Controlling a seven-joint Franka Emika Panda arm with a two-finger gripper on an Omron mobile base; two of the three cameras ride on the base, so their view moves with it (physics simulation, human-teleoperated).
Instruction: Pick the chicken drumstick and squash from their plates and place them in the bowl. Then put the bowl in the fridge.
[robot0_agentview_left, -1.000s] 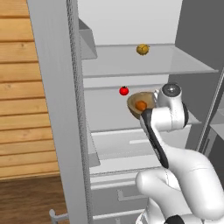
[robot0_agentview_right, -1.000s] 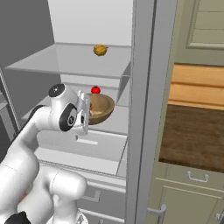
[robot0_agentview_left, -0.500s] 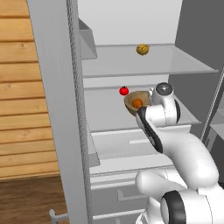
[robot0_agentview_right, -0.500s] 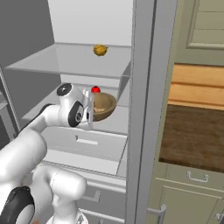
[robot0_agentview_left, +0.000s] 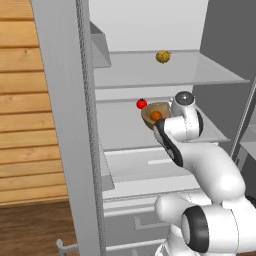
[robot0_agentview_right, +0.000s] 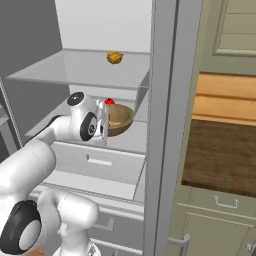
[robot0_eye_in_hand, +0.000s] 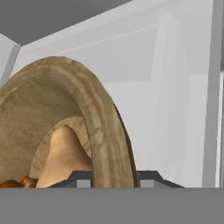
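The wooden bowl hangs tilted inside the open fridge, just above its middle glass shelf. My gripper is shut on the bowl's thick rim, one finger on each side. The pale tan squash lies inside the bowl. Beside it lies the orange-brown chicken drumstick. The plates are out of view.
A red tomato sits on the same shelf, just behind the bowl. A yellow-brown knobbly ball rests on the upper shelf. White drawers lie below. The fridge door edge stands at the right.
My arm has reached further into the fridge. The bowl has gone deeper over the middle shelf, closer to the tomato.
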